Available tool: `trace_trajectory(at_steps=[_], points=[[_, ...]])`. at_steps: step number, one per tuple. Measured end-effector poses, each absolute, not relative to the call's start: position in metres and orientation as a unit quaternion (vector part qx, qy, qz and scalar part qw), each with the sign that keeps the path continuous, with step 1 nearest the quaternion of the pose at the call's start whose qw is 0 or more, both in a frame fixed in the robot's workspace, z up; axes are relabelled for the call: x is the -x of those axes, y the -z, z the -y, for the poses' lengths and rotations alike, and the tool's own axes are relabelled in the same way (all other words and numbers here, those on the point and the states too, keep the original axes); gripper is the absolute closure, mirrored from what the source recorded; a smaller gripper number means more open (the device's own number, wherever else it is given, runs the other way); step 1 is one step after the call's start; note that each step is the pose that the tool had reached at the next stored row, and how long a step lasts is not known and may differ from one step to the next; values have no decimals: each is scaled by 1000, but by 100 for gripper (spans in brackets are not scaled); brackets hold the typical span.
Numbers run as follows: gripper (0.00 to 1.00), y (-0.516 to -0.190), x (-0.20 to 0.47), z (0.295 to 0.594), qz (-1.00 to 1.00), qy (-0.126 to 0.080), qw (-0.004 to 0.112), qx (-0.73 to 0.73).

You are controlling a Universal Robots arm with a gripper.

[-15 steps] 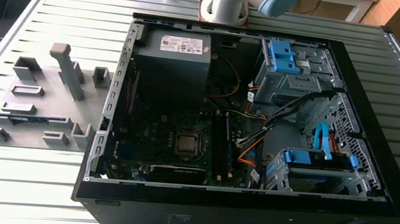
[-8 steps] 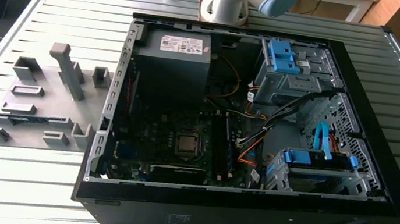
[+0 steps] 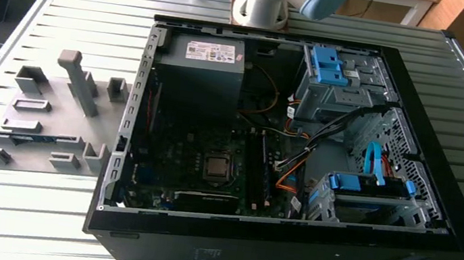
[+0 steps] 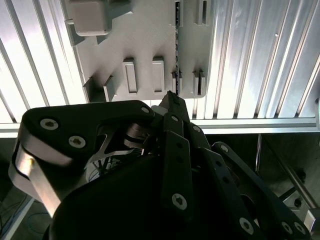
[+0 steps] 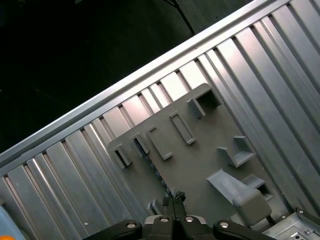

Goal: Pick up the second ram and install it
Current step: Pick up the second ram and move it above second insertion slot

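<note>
Nothing legible anywhere. The pale label (image 3: 210, 51) on the power supply (image 3: 195, 80) bears print — too small to make out — and the second ram (image 3: 35, 138) shows no readable marking.

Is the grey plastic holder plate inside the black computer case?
No, the grey plastic holder plate lies on the ribbed metal table beside the black computer case.

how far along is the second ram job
Nothing of this step looks done: the ram stick lies in its slot on the grey holder plate, outside the open computer case. In hand: the pincer hangs above that plate, in line with the stick. Left: the grasp, the lift and seating it in the case.
</note>
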State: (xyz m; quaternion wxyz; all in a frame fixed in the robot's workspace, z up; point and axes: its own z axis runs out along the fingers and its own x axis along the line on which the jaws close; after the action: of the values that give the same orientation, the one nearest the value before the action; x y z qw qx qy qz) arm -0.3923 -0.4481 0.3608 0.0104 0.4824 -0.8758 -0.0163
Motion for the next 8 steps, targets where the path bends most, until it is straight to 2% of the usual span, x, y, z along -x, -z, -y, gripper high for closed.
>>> trace_trajectory(at_steps=[8], points=[[89,-361,392,448,874,16,11,-486]])
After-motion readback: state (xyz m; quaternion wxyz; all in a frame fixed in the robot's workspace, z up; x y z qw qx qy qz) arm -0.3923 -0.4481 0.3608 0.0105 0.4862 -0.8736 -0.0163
